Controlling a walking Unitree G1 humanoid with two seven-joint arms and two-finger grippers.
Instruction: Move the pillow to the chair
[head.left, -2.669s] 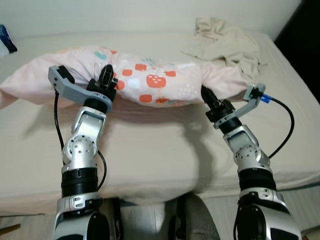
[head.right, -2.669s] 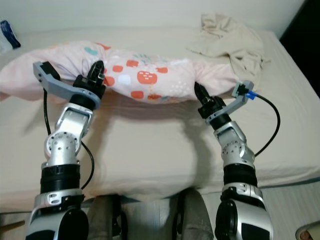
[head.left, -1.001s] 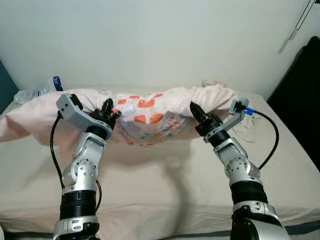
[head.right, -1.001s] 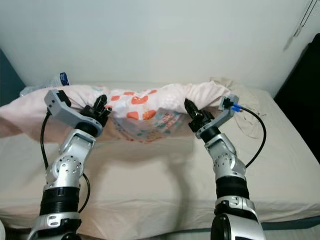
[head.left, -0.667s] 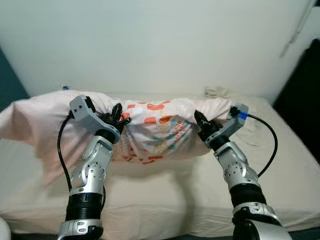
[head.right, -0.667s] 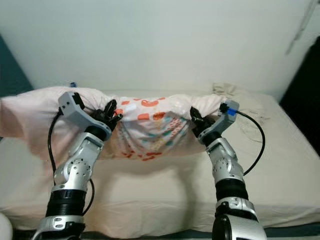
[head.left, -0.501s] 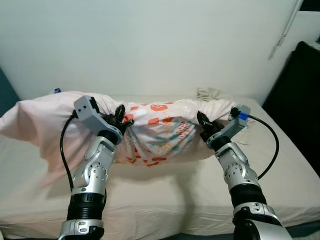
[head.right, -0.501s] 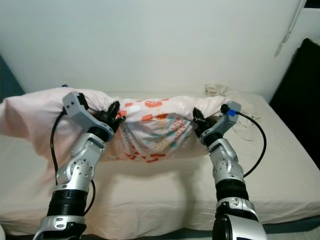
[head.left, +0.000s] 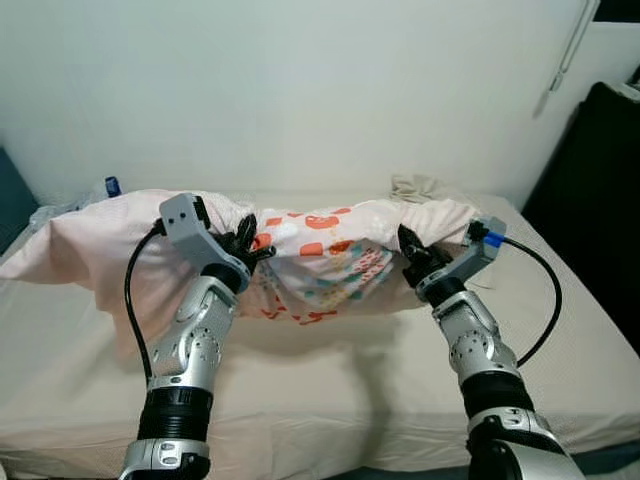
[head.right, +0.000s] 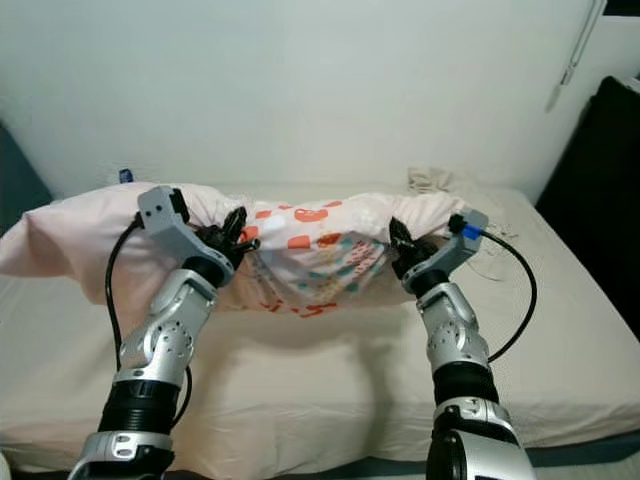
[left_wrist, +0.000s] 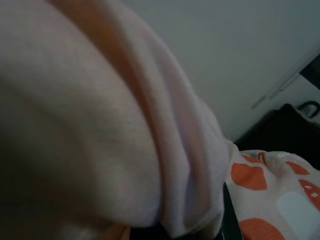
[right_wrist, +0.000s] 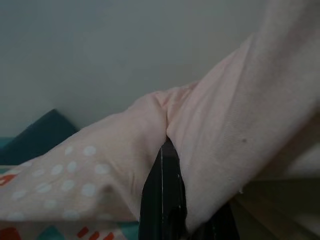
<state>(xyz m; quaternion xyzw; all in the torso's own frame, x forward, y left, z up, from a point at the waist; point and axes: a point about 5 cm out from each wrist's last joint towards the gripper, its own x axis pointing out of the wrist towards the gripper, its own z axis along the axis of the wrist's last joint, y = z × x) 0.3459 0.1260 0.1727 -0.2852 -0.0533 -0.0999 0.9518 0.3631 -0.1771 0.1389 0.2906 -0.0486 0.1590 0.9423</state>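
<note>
Beige bed (head.left: 330, 390) — crumpled cloth (head.left: 415, 186), plastic packet at back.

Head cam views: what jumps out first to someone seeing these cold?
The long pink pillow with its orange-and-teal printed middle, held up above the beige bed and sagging between two silver arms. The left end effector and the right end effector each pinch the fabric on either side of the print. Behind, a crumpled beige cloth lies by the white wall.
</note>
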